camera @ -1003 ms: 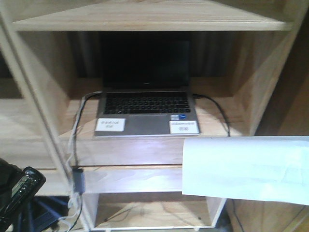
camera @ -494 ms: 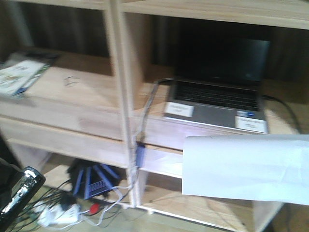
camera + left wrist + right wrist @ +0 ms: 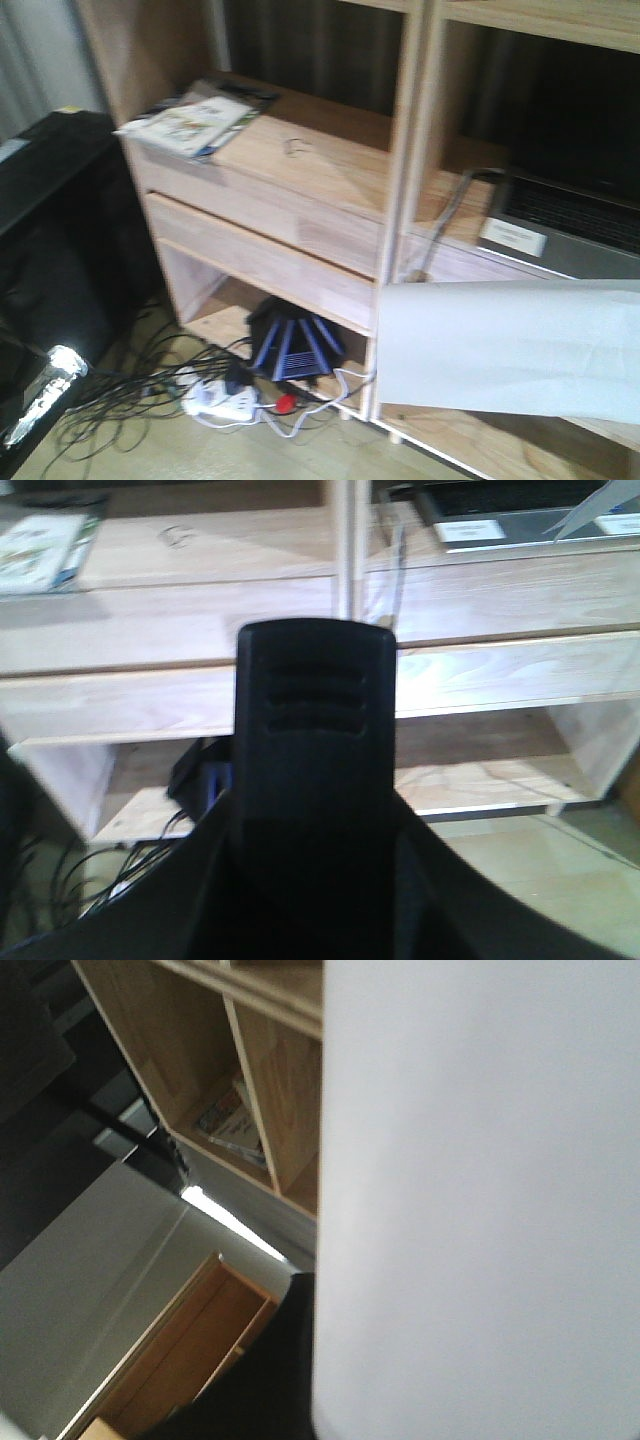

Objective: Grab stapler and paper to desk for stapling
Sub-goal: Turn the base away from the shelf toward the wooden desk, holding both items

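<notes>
The stapler (image 3: pixel 315 730) fills the middle of the left wrist view as a black ribbed body, end-on, with my left gripper (image 3: pixel 316 880) shut on it. In the front view it shows as a shiny black shape (image 3: pixel 40 400) at the bottom left corner. The paper (image 3: pixel 510 345), a white sheet, hangs flat across the lower right of the front view. In the right wrist view the paper (image 3: pixel 480 1200) covers the right half, and my right gripper (image 3: pixel 300 1370) is shut on its edge, only a dark finger showing. The desk is out of view.
A light-wood shelf unit with drawers (image 3: pixel 300 220) stands ahead. It holds magazines (image 3: pixel 195 115) at the left and an open laptop (image 3: pixel 570 215) at the right. On the floor under it lie a power strip with tangled cables (image 3: pixel 225 400) and a blue-black device (image 3: pixel 290 345). Dark furniture (image 3: pixel 50 230) stands at the left.
The front view has swung left: the laptop slid from the centre to the right edge, and the drawers, magazines and floor cables came into sight. Paper and stapler keep their places in the frame.
</notes>
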You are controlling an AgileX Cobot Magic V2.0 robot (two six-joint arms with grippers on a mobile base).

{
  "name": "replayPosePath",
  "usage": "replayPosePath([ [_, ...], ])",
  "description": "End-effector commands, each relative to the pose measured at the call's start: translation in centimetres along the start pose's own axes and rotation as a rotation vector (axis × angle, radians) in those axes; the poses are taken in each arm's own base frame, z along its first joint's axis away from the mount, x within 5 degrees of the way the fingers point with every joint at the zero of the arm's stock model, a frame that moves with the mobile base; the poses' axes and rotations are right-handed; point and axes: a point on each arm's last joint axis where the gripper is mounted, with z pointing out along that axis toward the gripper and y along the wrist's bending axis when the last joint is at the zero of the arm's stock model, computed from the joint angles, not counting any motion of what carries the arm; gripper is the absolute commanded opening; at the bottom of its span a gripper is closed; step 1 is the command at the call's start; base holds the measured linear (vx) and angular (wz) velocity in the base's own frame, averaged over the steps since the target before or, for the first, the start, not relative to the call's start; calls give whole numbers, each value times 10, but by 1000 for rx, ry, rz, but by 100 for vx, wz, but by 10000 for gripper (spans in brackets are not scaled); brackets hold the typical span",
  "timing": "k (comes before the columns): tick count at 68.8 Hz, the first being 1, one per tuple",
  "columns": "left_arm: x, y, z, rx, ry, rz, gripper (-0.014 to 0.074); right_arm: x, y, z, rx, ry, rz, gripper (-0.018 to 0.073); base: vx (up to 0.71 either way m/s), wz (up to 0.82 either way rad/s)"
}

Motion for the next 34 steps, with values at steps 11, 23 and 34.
replayPosePath([
  [11, -17, 1, -6, -14, -131, -14, -7, -3, 13, 4, -81, -5, -9, -2, 1, 51],
  [23, -17, 1, -6, -14, -131, -14, -7, -3, 13, 4, -81, -5, -9, -2, 3, 56],
  [34, -17, 1, -6, -14, -131, -14, -7, -3, 13, 4, -81, -5, -9, -2, 6, 67],
])
